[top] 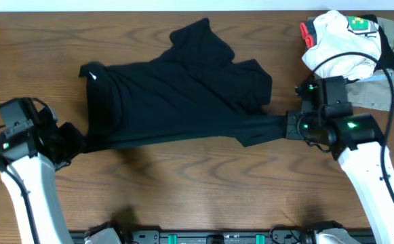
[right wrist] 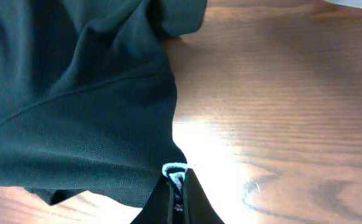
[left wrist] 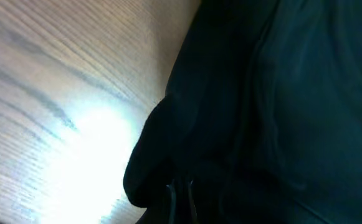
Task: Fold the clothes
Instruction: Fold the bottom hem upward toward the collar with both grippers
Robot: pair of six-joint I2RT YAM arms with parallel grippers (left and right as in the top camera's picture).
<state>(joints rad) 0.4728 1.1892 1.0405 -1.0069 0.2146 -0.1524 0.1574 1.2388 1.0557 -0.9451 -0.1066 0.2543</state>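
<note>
Black garment (top: 176, 102) lies on the bench (top: 203, 183), centre to left of centre, stretched lengthwise between the two arms. The fabric is matte with no print. The upper part is rumpled: one flap is folded up toward the far edge, and a sleeve-like lobe bunches at upper right. The lower hem runs fairly straight from left to right. A small white fleck shows near the garment's upper left corner; cannot tell what it is.

Left gripper (top: 71, 141) sits at the garment's lower left corner. In the left wrist view the black cloth (left wrist: 280, 106) fills most of the picture and bunches around the gripper (left wrist: 181, 196), so the tips are barely distinguishable from the fabric. The jaws are closed, pinching the cloth at that corner.

Right gripper (top: 286, 125) sits at the garment's right end, where the fabric draws out into a narrow point. In the right wrist view the gripper (right wrist: 181, 186) has its jaws closed on the very edge of the black garment (right wrist: 75, 106), with a small white tag (right wrist: 174, 168) pinched at the tips. Bare wood lies to the right of the grip.

At the far right corner of the bench, well apart from the black garment, a white garment (top: 336, 41) with a green patch and red trim rests on top of a khaki-grey garment (top: 376, 91). A black cable (top: 346, 57) from the right arm loops across this pile.
</note>
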